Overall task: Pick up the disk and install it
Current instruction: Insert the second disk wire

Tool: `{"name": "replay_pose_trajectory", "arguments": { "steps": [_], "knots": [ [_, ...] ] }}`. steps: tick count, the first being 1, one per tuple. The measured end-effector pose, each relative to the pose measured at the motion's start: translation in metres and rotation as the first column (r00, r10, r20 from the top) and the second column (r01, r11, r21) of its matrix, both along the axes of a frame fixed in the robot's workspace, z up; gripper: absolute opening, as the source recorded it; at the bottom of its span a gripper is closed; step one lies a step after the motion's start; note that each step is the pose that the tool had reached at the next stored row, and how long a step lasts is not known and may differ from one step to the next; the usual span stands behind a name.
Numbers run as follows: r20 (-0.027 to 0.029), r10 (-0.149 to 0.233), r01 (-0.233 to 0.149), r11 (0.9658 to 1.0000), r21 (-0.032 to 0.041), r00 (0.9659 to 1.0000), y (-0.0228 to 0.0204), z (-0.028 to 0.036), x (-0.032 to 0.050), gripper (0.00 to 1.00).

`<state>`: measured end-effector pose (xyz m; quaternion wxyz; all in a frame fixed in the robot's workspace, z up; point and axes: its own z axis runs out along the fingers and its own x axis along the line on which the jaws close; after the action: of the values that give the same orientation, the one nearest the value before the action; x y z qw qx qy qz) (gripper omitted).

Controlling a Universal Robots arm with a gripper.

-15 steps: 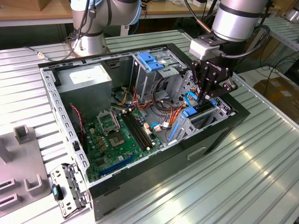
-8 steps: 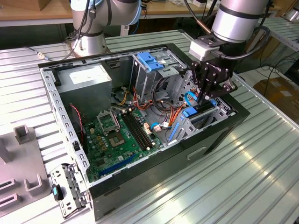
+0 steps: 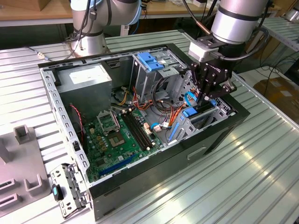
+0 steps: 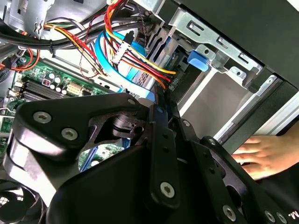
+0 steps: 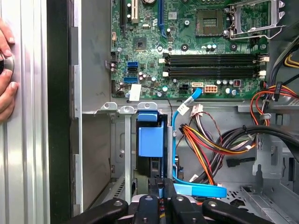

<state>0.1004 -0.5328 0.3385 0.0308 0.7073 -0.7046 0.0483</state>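
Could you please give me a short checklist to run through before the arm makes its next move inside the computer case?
1. Gripper down at the drive bay: ok.
2. Disk standing in the bay slot: ok; fully seated: cannot tell.
3. Fingers shut on the disk: cannot tell.
4. Blue data cable and coloured power wires clear of the gripper: not ok, they run close beside it.
5. A person's hand away from the case: ok, it is clear of the case's outer wall.
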Motion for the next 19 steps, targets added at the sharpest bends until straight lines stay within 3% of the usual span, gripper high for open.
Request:
{"name": "replay_pose_trajectory", "arguments": {
  "steps": [10, 11, 12, 16, 19],
  "knots": [
    [0.0000, 0.000, 0.000, 1.0000, 0.0004, 1.0000, -0.0005, 0.0002, 0.0000, 0.17],
    [0.0000, 0.000, 0.000, 1.0000, 0.0007, 1.0000, -0.0005, 0.0009, 0.0000, 0.17],
    [0.0001, 0.000, 0.000, 1.0000, 0.0014, 1.0000, -0.0005, 0.0018, 0.0000, 0.24],
    [0.0000, 0.000, 0.000, 1.0000, 0.0002, 1.0000, -0.0005, 0.0101, 0.0000, 0.24],
    [0.0000, 0.000, 0.000, 1.0000, 0.0003, 1.0000, -0.0005, 0.0113, 0.0000, 0.24]
  ]
}}
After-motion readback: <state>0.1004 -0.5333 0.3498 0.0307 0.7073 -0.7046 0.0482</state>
